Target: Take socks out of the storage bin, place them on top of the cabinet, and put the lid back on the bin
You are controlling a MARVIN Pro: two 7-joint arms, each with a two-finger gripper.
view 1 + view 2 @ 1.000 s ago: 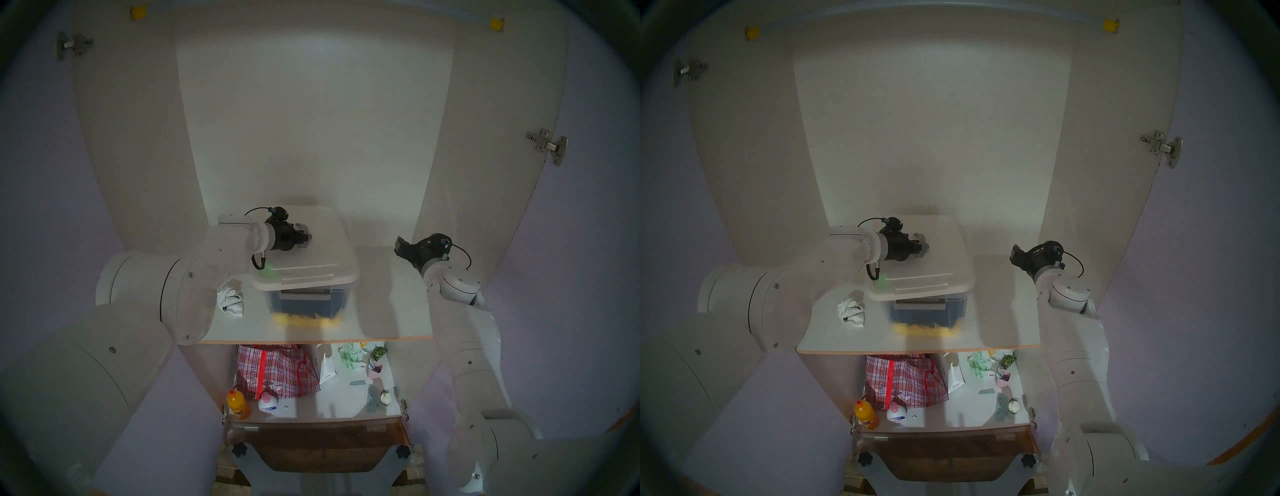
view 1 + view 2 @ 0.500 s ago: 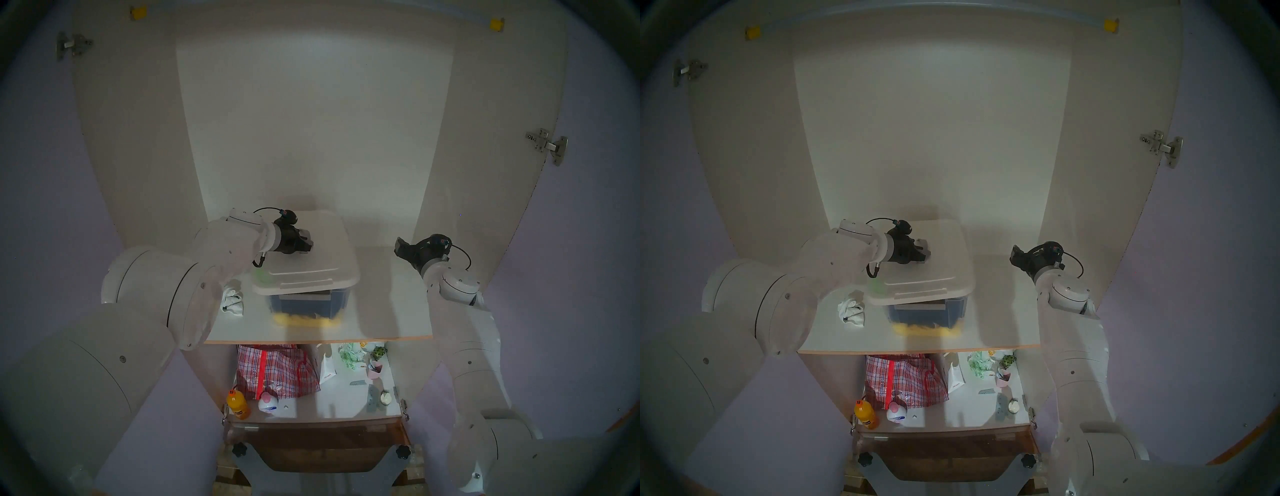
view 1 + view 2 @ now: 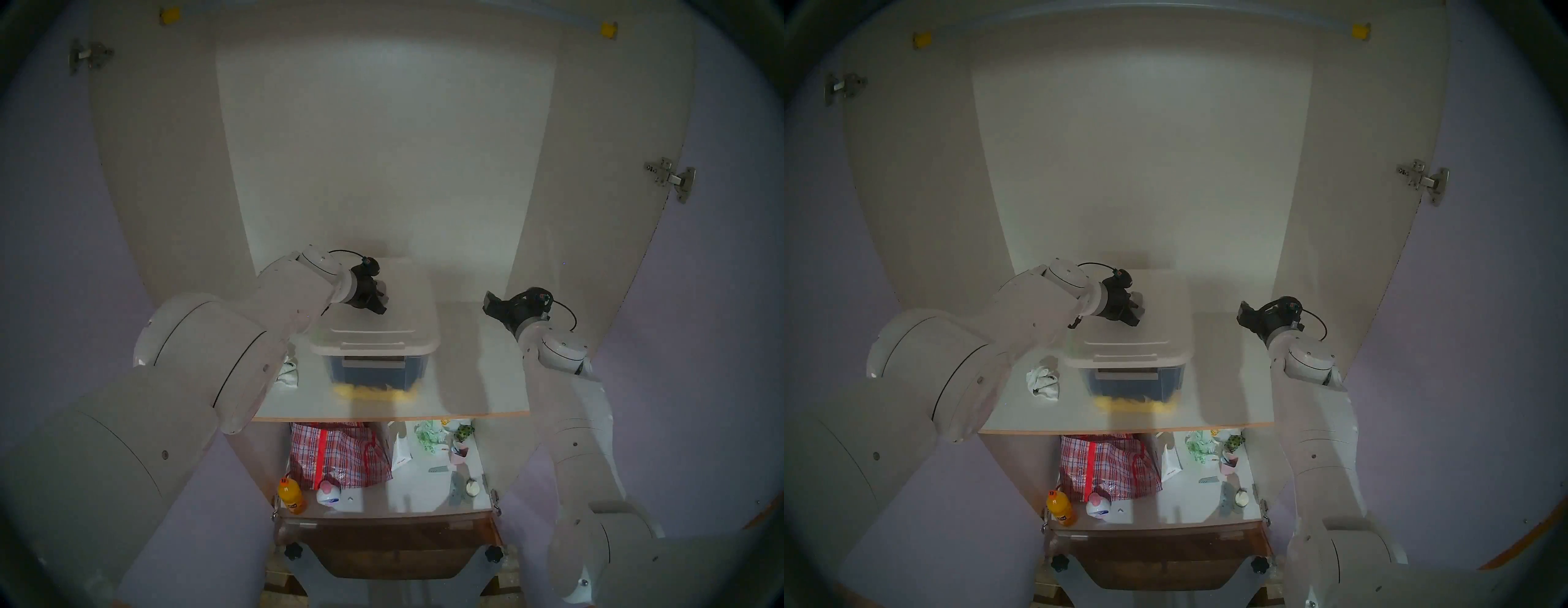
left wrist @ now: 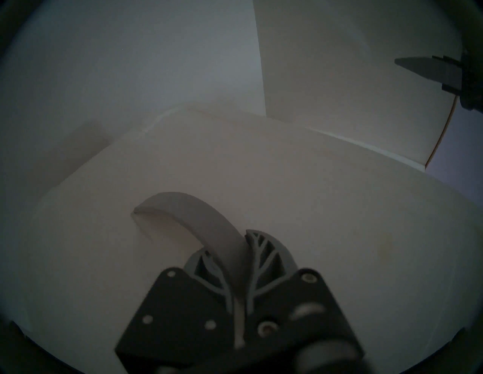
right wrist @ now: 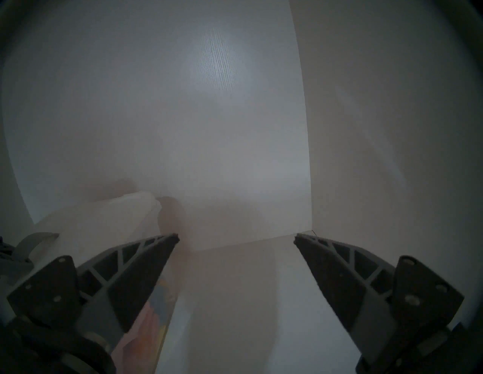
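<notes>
Currently: left pincer (image 4: 239, 257), clamped on the grey handle (image 4: 198, 216) of the lid (image 3: 382, 316), directly beneath it. Lid lies over the storage bin (image 3: 375, 371), long axis front to back on the cabinet (image 3: 382, 127) shelf (image 3: 475, 382). Socks (image 3: 1043, 381) rest just left of the bin. Right pincer (image 5: 236, 237), spread wide and empty, stands well apart to the right; left arm nearer.

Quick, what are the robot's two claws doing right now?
Left claw: closed, pinching the grey handle of the white lid.
Right claw: wide open, holding nothing.
</notes>
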